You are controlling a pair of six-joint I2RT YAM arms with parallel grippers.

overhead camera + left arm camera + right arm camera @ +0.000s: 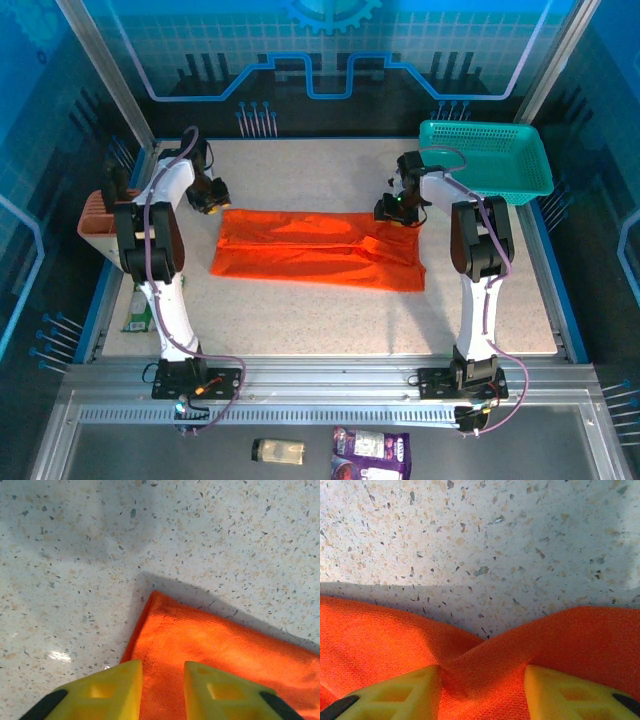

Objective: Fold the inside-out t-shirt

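Two risks stand out to me. My right claw (482, 677) stands open around a raised ridge of the t-shirt (318, 250) at its far right edge. The pinch itself is still to come, so I cannot be sure, and a thin bite could slip and let the fold fall open. My left claw (162, 674) stands narrowly parted over the far left corner, gripping nothing, so a one-sided pull would skew the long orange strip lying across the middle of the table (300, 325). How many layers lie underneath is hidden from me.
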